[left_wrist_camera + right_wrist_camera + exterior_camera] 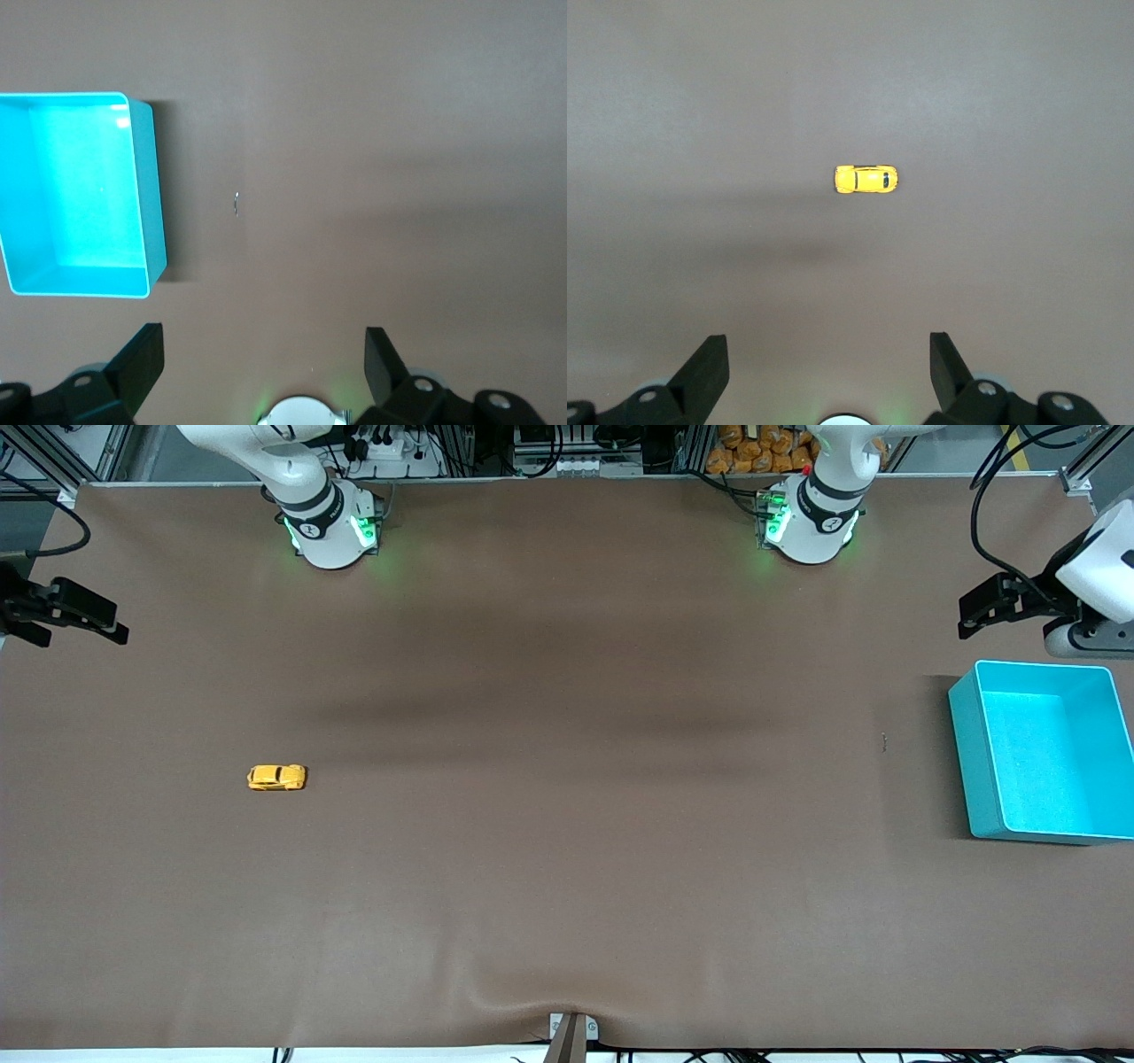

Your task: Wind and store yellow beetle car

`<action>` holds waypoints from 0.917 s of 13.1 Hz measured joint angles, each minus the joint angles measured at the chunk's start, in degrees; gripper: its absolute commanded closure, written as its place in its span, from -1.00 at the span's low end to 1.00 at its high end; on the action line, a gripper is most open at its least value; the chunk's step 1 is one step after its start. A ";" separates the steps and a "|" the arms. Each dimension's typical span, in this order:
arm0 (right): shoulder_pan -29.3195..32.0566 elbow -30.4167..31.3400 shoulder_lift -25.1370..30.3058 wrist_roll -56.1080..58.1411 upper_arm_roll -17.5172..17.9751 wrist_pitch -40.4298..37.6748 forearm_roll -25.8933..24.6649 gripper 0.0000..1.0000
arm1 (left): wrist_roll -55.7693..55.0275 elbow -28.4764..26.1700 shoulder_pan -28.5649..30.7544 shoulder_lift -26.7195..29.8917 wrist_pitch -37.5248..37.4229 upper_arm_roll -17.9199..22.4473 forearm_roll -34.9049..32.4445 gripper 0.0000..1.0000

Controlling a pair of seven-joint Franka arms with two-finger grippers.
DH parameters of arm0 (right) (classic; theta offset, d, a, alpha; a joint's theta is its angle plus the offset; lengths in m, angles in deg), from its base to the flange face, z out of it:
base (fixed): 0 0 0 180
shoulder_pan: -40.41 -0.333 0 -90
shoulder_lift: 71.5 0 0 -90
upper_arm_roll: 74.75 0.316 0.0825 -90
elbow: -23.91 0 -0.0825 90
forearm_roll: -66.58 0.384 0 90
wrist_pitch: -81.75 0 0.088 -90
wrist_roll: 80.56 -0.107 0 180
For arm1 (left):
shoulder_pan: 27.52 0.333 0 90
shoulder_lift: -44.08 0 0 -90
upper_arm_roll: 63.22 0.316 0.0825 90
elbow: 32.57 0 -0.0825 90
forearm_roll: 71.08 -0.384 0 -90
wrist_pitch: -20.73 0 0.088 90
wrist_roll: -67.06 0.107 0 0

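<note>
The yellow beetle car [276, 778] stands on its wheels on the brown table, toward the right arm's end; the right wrist view shows the car [866, 179] from above. My right gripper [118, 624] hangs open over the table's edge at that end, well away from the car. Nothing is between the fingers of the right gripper [827, 347]. My left gripper [964, 620] hangs open over the table at the left arm's end, beside the teal bin. The left gripper [263, 341] holds nothing.
An empty open teal bin [961, 726] sits at the left arm's end of the table, and its rim [146, 195] shows in the left wrist view. A tiny dark speck [883, 741] lies on the mat beside it. The mat bulges slightly at the front edge [567, 1001].
</note>
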State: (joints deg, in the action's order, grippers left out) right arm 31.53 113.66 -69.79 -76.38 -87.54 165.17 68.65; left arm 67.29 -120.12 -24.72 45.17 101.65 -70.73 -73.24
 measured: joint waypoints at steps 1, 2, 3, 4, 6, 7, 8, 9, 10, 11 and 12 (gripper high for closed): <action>-0.02 0.34 0.00 0.08 0.00 0.20 0.08 -1.00 | 0.40 0.52 0.01 0.06 -0.83 0.01 0.00 -1.00; -0.15 0.50 0.03 0.33 -0.05 0.28 0.13 -1.00 | 0.98 0.80 0.01 0.09 -1.35 0.04 0.00 -1.00; -0.44 0.60 0.09 0.90 -0.29 0.31 0.15 -1.00 | 1.18 0.88 0.02 0.10 -1.51 0.05 0.00 -1.00; -0.72 0.68 0.14 1.41 -0.66 0.34 0.15 -1.00 | 1.29 0.87 0.02 0.10 -1.57 0.05 0.00 -1.00; -0.85 0.74 0.21 2.16 -1.17 0.37 0.15 -1.00 | 1.46 0.88 -0.01 0.10 -1.62 0.04 0.00 -1.00; -0.86 0.74 0.23 2.27 -1.26 0.38 0.15 -1.00 | 1.53 0.88 -0.08 0.10 -1.63 0.02 0.00 -1.00; -0.88 0.75 0.26 2.31 -1.28 0.38 0.16 -1.00 | 1.54 0.88 -0.17 0.10 -1.64 0.02 0.00 -1.00; -0.90 0.75 0.27 2.31 -1.28 0.39 0.17 -1.00 | 1.54 0.88 -0.24 0.10 -1.64 0.02 0.00 -1.00; -0.92 0.75 0.27 2.32 -1.28 0.39 0.17 -1.00 | 1.55 0.88 -0.27 0.10 -1.66 0.02 0.00 -1.00; -0.94 0.75 0.28 2.32 -1.28 0.39 0.18 -1.00 | 1.55 0.88 -0.27 0.10 -1.66 0.06 0.00 -1.00; -0.95 0.75 0.28 2.32 -1.28 0.40 0.18 -1.00 | 1.55 0.88 -0.26 0.10 -1.68 0.18 0.00 -1.00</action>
State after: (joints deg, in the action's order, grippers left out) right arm 30.57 114.42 -69.51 -74.06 -88.82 165.57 68.83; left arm 68.84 -119.24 -24.99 45.27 99.98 -70.56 -73.24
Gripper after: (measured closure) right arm 0.000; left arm 0.000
